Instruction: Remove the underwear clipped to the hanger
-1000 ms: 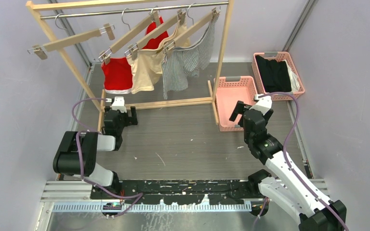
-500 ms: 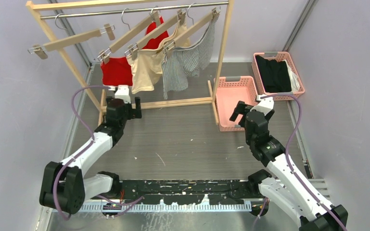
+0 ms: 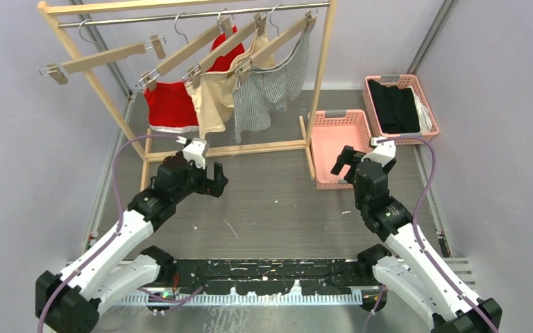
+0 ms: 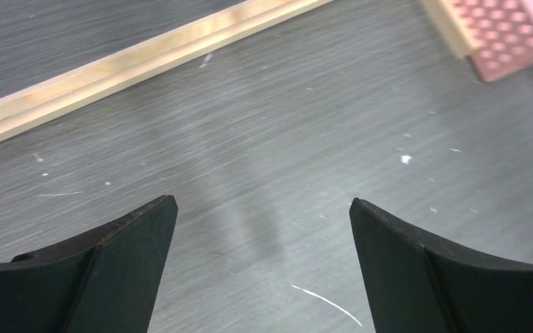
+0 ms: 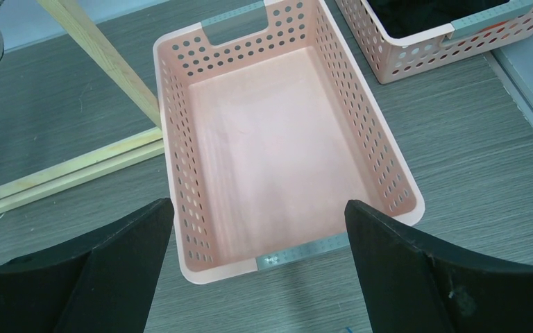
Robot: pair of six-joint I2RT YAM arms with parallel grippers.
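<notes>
Left gripper (image 4: pixel 262 208): jaws spread wide, holding nothing; I have it over the table (image 4: pixel 264 125).
Right gripper (image 5: pixel 258 208): wide apart, nothing in it, above the pink basket (image 5: pixel 168 139).
Underwear: red shorts (image 3: pixel 170 107), beige shorts (image 3: pixel 212 111) and striped shorts (image 3: pixel 267 90), each clipped to a hanger (image 3: pixel 187 50) on the rack (image 3: pixel 326 69), well beyond both grippers.
Handling: light, limp cloth, I judge; I'd pinch a hanging hem and pull down off the clips (image 3: pixel 150 80).

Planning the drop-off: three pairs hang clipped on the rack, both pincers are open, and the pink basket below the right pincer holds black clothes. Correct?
No. The pink basket below the right pincer is empty, as the right wrist view shows; the black clothes lie in the farther basket. The rest holds.
</notes>
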